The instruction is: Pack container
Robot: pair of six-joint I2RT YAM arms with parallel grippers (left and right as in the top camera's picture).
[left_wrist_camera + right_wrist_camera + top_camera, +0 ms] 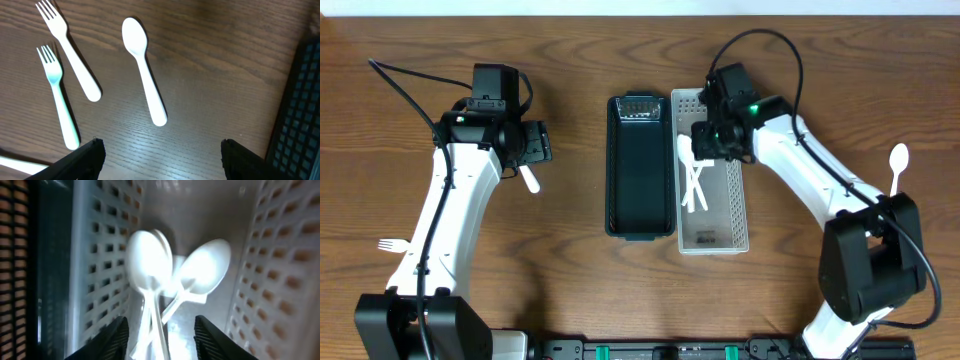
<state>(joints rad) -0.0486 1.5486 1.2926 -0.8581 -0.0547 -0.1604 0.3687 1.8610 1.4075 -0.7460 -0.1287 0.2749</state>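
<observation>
Left wrist view. Wooden table seen from above. Upper left of the frame: a white plastic fork and, just beside it, a pale green fork, tines pointing up. Centre: a white plastic spoon, bowl uppermost, lying apart from the forks. Right edge: the wall of a dark perforated basket. Bottom corners: the left gripper, its black fingers spread wide with nothing between them.

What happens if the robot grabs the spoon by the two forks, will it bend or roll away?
The spoon looks like thin white plastic, so it is probably light and fairly stiff. It lies flat on the table, so it should slide or spin rather than roll. Its smooth, narrow handle might slip in a loose grip.
</observation>
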